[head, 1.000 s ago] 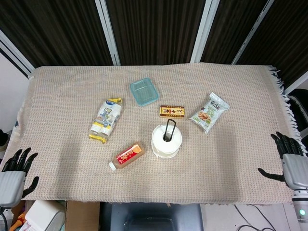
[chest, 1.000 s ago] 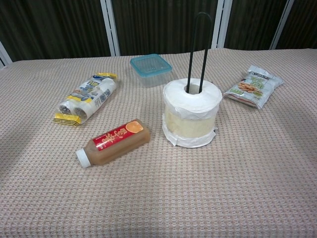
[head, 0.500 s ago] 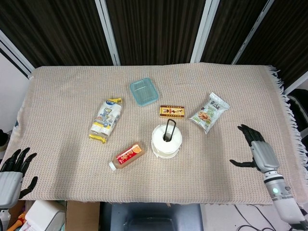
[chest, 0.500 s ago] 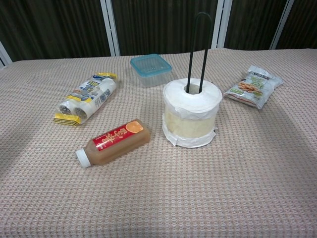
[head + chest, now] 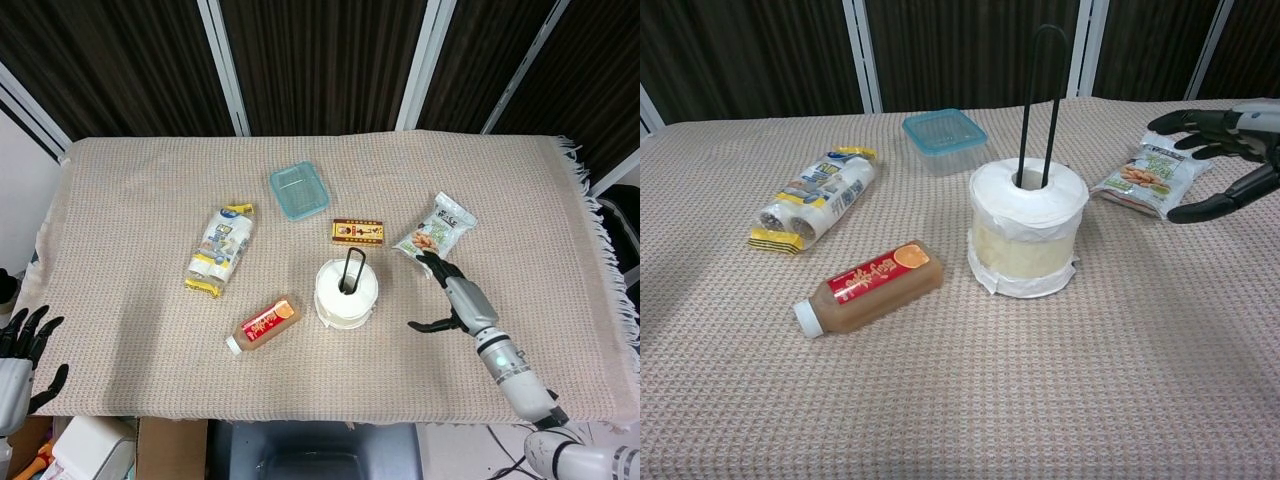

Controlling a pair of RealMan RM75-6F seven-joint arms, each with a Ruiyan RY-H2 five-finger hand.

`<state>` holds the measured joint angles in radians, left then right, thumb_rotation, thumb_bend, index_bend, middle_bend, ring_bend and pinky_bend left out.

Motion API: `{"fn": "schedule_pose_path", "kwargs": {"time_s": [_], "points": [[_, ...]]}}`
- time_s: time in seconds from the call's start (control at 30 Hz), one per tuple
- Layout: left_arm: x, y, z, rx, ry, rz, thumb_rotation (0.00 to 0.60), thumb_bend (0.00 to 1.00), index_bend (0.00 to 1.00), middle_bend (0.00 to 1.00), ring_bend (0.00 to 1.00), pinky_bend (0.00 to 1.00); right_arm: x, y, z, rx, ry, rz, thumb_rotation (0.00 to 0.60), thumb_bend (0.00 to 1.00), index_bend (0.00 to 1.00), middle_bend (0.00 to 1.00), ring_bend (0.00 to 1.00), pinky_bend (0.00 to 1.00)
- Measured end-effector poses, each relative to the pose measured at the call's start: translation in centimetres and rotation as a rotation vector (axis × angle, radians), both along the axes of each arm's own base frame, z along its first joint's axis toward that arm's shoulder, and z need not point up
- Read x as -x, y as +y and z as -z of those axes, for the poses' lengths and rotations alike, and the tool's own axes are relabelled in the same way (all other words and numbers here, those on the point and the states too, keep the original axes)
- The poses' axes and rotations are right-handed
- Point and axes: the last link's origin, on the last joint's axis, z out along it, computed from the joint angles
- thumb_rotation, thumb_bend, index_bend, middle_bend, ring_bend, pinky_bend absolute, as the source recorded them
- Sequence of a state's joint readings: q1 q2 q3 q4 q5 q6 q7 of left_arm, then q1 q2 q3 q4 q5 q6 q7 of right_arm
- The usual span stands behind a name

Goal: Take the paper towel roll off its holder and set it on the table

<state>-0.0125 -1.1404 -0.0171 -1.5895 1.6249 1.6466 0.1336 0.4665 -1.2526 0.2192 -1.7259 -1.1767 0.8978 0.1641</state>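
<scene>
Paper towel roll (image 5: 1028,226): stands upright on its holder near the middle of the surface, untouched by either hand.
Holder (image 5: 1040,90): a thin black wire loop rising straight up through the roll's core — it stands well above the top of the roll.
Right hand (image 5: 455,298): empty, fingers spread apart, hovering to the right of the roll and apart from it; in the chest view it shows at the right edge (image 5: 1225,150), above the snack bag.
Left hand (image 5: 18,350): far to the left of the roll, at the near left corner of the surface, fingers spread and holding nothing.
Snack bag (image 5: 1150,172): lies flat to the right of the roll, a little further back, just under the right hand's fingers in the chest view.
Small box (image 5: 358,231): yellow and brown, lying just behind the roll — seen only in the head view.
Blue-lidded container (image 5: 944,137): behind the roll and to its left.
Bottle (image 5: 868,287): lies on its side to the left of the roll, nearer the front edge, white cap pointing away from the roll.
Wrapped packet (image 5: 816,196): further left of the roll than the bottle, lying flat.
Surface (image 5: 960,400): covered with a beige woven cloth.
</scene>
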Motion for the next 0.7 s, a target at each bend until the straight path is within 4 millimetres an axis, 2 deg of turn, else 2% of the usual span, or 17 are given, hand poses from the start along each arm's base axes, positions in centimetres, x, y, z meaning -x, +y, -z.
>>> {"fn": "schedule_pose_path", "kwargs": {"time_s": [0.17, 0.5, 0.7], "points": [[-0.1, 0.0, 0.1, 0.008, 0.007, 0.009, 0.600, 0.38, 0.19, 0.09, 0.00, 0.19, -1.6, -0.8, 1.9, -0.067, -0.053, -0.007, 0.600, 0.00, 0.01, 0.08, 0.02, 0.10], [-0.2, -0.3, 0.0, 0.004, -0.008, 0.017, 0.600, 0.38, 0.19, 0.09, 0.00, 0.19, -3.7, -2.4, 5.8, -0.087, -0.032, -0.075, 0.600, 0.00, 0.01, 0.08, 0.02, 0.10], [-0.3, -0.4, 0.0, 0.008, -0.007, 0.027, 0.600, 0.38, 0.19, 0.09, 0.00, 0.19, -4.4, -2.9, 7.7, -0.101, -0.016, -0.081, 0.600, 0.00, 0.02, 0.08, 0.02, 0.10]]}}
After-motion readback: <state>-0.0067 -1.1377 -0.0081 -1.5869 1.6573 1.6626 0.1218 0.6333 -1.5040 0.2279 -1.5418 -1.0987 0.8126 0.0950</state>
